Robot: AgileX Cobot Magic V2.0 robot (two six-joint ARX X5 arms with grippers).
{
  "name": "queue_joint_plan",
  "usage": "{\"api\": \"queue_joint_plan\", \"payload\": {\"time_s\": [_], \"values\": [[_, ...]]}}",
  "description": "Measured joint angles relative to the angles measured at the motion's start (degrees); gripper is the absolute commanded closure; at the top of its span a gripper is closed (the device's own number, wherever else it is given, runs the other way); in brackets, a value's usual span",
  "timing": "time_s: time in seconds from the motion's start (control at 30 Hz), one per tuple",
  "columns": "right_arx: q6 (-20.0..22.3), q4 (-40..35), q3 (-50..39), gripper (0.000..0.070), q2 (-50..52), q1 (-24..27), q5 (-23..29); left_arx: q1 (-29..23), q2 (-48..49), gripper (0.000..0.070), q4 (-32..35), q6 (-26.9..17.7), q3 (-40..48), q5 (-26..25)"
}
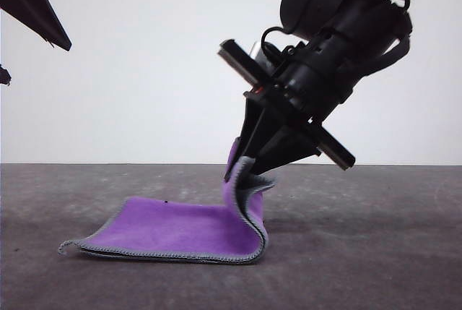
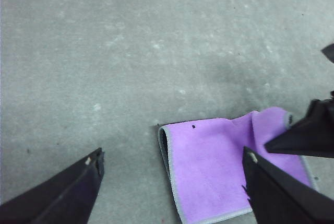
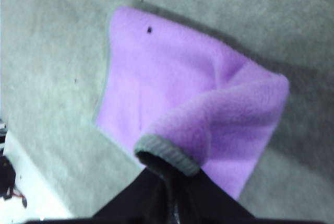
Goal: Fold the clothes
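From the front, the purple fleece cloth with grey stitched edge (image 1: 180,229) is seen flat on the grey counter (image 1: 375,252), its right edge lifted, pinched in the right gripper (image 1: 245,168). In the left wrist view, the left gripper (image 2: 172,164) is held open above bare counter. In the right wrist view, the hem is clamped by closed jaws.
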State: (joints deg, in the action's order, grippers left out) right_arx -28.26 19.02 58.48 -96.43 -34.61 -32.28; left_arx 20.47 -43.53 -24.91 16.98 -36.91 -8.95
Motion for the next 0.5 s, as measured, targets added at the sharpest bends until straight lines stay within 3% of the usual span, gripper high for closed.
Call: {"api": "queue_joint_plan", "payload": {"time_s": [0.5], "values": [[-5.07, -7.11, 1.07, 0.07, -1.24, -3.43, -0.5, 0.0, 0.0, 0.0189, -0.15, -0.86, 0.0, -0.02]]}}
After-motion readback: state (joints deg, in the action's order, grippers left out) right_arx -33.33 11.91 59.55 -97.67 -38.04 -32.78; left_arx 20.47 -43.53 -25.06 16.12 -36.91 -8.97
